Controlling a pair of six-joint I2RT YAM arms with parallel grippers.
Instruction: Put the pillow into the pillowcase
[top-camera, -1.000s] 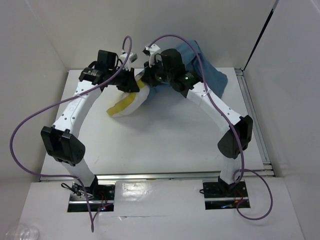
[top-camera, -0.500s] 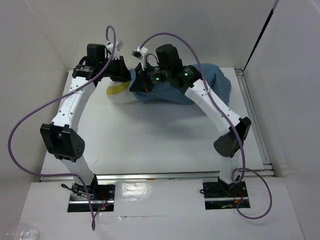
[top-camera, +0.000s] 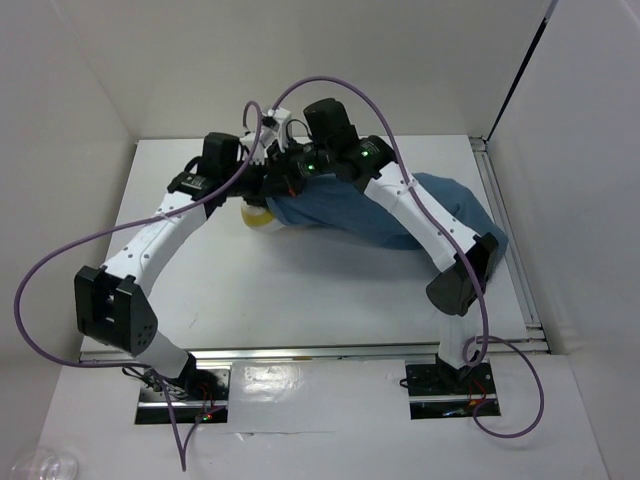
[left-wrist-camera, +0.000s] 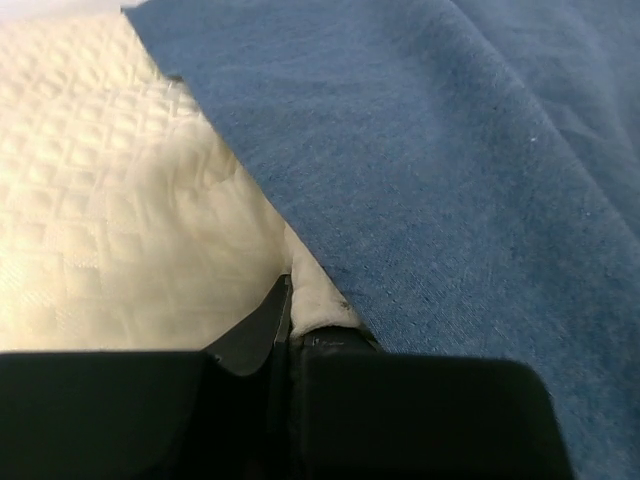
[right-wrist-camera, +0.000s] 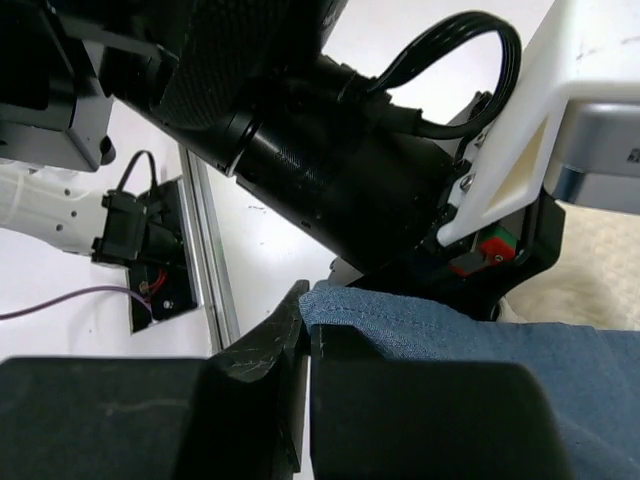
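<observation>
The dusty-blue pillowcase (top-camera: 400, 205) lies stretched across the back right of the table. It covers nearly all of the cream-yellow pillow (top-camera: 257, 215), of which only a small end shows at its left mouth. My left gripper (top-camera: 262, 190) is shut on a corner of the pillow (left-wrist-camera: 120, 220), with the pillowcase (left-wrist-camera: 450, 170) lying over it on the right. My right gripper (top-camera: 290, 182) is shut on the hemmed edge of the pillowcase (right-wrist-camera: 400, 325) just beside the left wrist. The two grippers are close together at the pillowcase mouth.
White walls enclose the table (top-camera: 300, 290) at the back and sides. A metal rail (top-camera: 505, 240) runs along the table's right edge. Purple cables loop over both arms. The left arm's body (right-wrist-camera: 330, 170) fills most of the right wrist view.
The pillowcase has been drawn left over the pillow, leaving only a small end showing. Both grippers moved toward the front, and the whole bundle shifted right and flattened on the table.
</observation>
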